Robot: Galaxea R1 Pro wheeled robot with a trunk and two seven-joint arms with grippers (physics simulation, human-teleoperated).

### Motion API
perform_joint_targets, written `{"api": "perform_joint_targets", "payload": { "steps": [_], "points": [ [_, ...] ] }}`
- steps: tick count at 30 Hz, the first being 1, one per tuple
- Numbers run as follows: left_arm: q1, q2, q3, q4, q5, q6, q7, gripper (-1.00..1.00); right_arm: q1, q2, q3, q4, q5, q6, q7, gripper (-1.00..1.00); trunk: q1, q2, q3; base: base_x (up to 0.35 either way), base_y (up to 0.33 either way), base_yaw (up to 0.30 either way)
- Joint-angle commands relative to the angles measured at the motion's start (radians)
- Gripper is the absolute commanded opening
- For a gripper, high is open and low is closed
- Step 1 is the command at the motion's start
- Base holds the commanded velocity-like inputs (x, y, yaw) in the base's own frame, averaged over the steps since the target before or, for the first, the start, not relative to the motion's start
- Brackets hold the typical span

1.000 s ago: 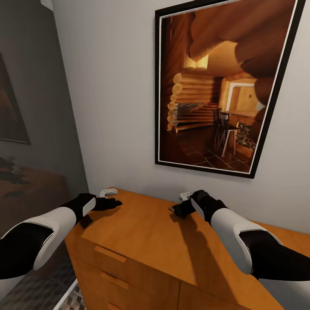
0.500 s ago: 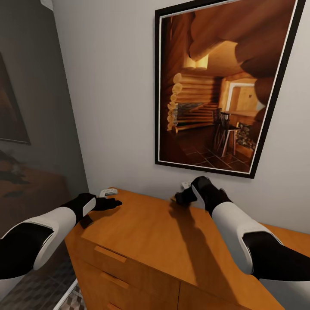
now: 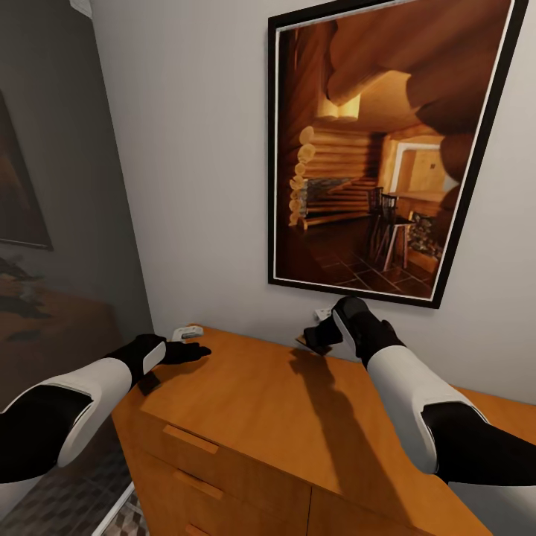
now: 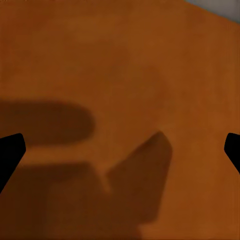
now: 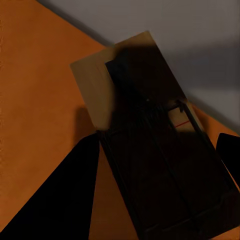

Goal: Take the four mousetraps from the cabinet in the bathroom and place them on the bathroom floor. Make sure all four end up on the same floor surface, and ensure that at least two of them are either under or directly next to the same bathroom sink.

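The orange-brown cabinet (image 3: 246, 402) stands against the wall below me. My right gripper (image 3: 318, 336) is shut on a mousetrap (image 3: 309, 341) and holds it a little above the back of the cabinet top, close to the wall. In the right wrist view the mousetrap (image 5: 145, 145) is a pale wooden board with dark wire parts, lying between the dark fingers (image 5: 60, 205). My left gripper (image 3: 195, 351) hovers over the left end of the cabinet top. Its fingertips (image 4: 10, 155) stand wide apart, with bare wood between them. A strip of the patterned bathroom floor (image 3: 52, 506) shows at the lower left.
A large framed picture (image 3: 372, 149) of a log-cabin room hangs on the wall right above the right gripper. Drawer fronts with bar handles (image 3: 190, 439) face me. A small dark piece (image 3: 149, 383) sits under the left wrist at the cabinet corner; what it is I cannot tell.
The right gripper has risen off the cabinet top with the mousetrap in it and moved slightly toward the wall. The left arm has stayed still.
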Motion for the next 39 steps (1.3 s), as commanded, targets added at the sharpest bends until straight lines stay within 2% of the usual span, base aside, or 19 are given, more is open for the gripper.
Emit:
{"api": "perform_joint_targets", "payload": {
  "steps": [1, 30, 32, 36, 39],
  "points": [
    [-0.001, 0.001, -0.008, -0.002, 0.01, 0.006, -0.002, 1.0, -0.001, 0.0, 0.002, -0.001, 0.01, 0.002, 0.008, -1.0, 0.0, -0.001, -0.001, 0.0, 0.0, 0.0],
    [-0.001, 0.0, -0.008, -0.006, 0.014, 0.005, -0.004, 1.0, -0.001, -0.002, 0.005, 0.0, 0.011, -0.019, 0.002, -1.0, 0.0, -0.001, -0.001, 0.0, 0.0, 0.0],
    [-0.001, 0.001, -0.006, -0.017, 0.014, 0.004, -0.004, 1.0, -0.001, -0.002, 0.005, 0.001, 0.011, -0.019, 0.001, -1.0, 0.0, -0.001, -0.001, 0.0, 0.0, 0.0],
    [0.0, -0.022, 0.018, -0.039, 0.013, 0.027, 0.019, 1.0, -0.001, -0.003, 0.002, 0.024, 0.008, -0.042, -0.008, -1.0, 0.0, -0.001, -0.001, 0.0, 0.0, 0.0],
    [0.0, -0.018, 0.021, -0.056, 0.016, 0.044, 0.036, 1.0, -0.001, -0.002, 0.002, 0.041, 0.009, -0.059, -0.007, -1.0, 0.0, -0.001, -0.001, 0.0, 0.0, 0.0]
  ]
}}
